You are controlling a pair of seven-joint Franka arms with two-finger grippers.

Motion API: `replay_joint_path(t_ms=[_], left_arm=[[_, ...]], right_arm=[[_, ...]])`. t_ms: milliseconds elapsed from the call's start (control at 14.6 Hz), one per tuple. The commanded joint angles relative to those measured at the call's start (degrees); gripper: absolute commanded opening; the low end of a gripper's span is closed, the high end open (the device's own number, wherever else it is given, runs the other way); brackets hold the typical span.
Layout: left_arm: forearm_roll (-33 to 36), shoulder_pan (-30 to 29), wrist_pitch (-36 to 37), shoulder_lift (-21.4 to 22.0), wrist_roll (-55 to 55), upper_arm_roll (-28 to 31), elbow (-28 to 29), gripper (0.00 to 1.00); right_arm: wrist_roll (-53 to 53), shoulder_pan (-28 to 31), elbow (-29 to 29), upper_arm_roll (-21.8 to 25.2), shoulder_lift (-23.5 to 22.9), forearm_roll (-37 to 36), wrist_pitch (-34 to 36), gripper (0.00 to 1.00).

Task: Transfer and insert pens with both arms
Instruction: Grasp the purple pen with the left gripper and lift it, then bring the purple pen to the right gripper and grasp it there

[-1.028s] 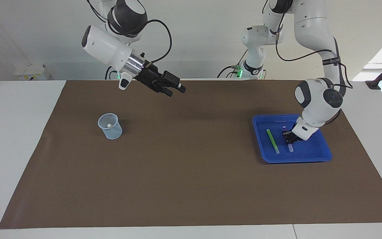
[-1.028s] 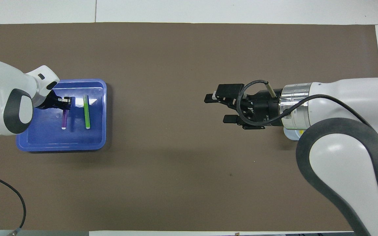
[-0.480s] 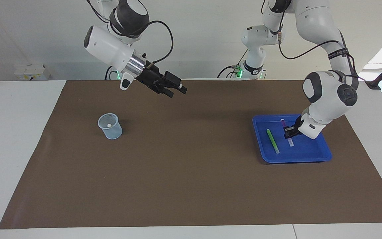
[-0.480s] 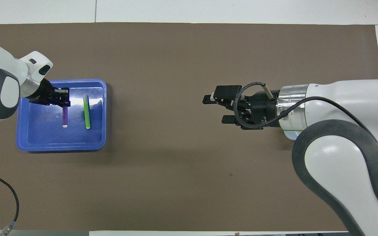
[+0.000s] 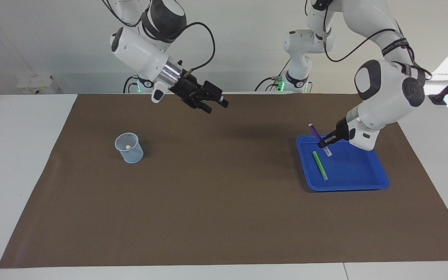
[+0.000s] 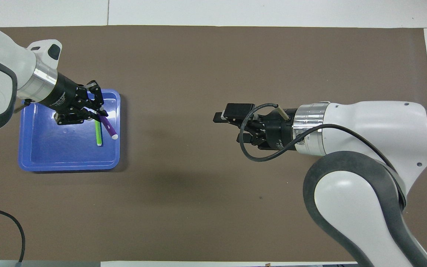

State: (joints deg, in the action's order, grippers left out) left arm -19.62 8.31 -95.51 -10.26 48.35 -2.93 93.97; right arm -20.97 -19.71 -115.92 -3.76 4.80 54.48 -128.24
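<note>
My left gripper (image 5: 327, 140) (image 6: 95, 113) is shut on the purple pen (image 5: 316, 133) (image 6: 108, 127). It holds the pen tilted in the air over the edge of the blue tray (image 5: 342, 188) (image 6: 69, 167) that faces the table's middle. The green pen (image 5: 319, 165) (image 6: 98, 134) lies flat in the tray. My right gripper (image 5: 216, 106) (image 6: 227, 128) hangs open and empty over the mat near the table's middle, pointing toward the left arm's end.
A clear plastic cup (image 5: 129, 147) stands on the brown mat (image 5: 224, 202) toward the right arm's end, with a small pale thing inside. In the overhead view the right arm hides the cup.
The left gripper has lifted the purple pen out of the tray and swung it toward the table's middle, so the pen is now tilted. The right gripper has crept toward the middle.
</note>
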Motion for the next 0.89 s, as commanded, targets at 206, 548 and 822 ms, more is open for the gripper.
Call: replay_joint_path(t_ms=[206,548,822], left_arm=[[-10.25,7.84,-5.18,8.74,31.68,0.73,5.77,0.00],[-15.80,16.89,-19.60,15.17,47.34,0.73,16.15,0.00],[-19.22,18.58,-23.75,17.02,49.56,0.73,20.11,0.00]], right_arm=[[-3.71,-3.05,-1.06,0.07,0.65,0.28,-4.12,1.00],[-7.06,-6.48,-0.62,0.07,0.30,0.28,-6.94,1.00],[-5.84,-6.48,-0.53,0.07,0.21,-1.47,-7.12,1.00]])
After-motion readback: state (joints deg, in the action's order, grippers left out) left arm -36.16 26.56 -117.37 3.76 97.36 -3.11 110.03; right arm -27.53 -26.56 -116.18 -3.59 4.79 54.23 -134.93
